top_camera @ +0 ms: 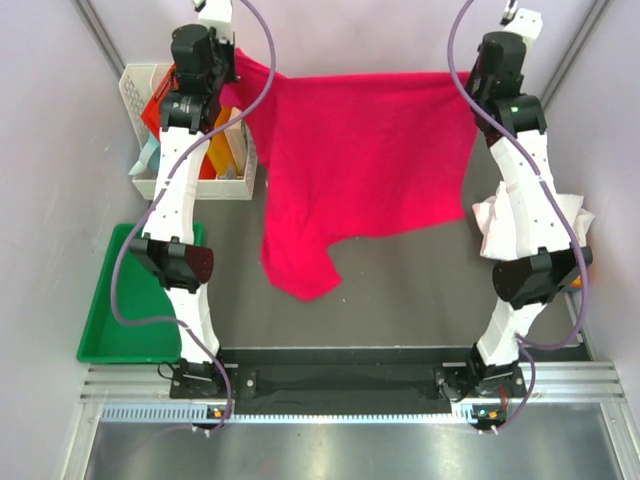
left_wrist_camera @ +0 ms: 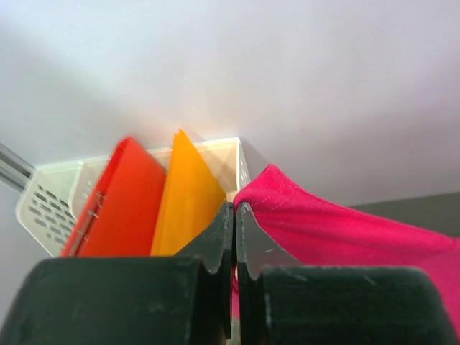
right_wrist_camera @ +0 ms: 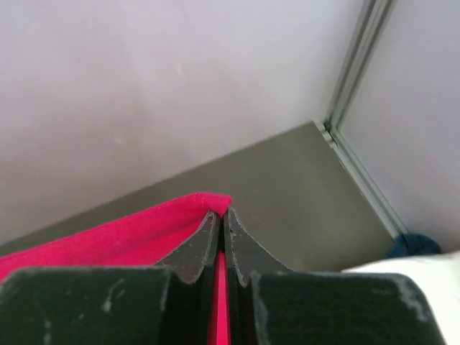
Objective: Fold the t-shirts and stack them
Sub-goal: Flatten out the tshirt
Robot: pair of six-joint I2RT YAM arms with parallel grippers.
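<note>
— Where do we have the bright magenta-pink cloth t-shirt (top_camera: 360,160)?
— We hold it stretched between our two arms, above the far part of the grey table (top_camera: 400,300). Its top edge runs taut from gripper to gripper, and the lower part hangs toward our bases.
— Our left gripper (left_wrist_camera: 234,210)?
— Clamped tight on one corner, just beside the white perforated basket (left_wrist_camera: 43,201) holding the stiff red folder (left_wrist_camera: 122,201) and the orange folder (left_wrist_camera: 188,194).
— Our right gripper (right_wrist_camera: 223,214)?
— Pinched closed on the other corner — a white cloth t-shirt (top_camera: 490,215) lies beside our right arm.
</note>
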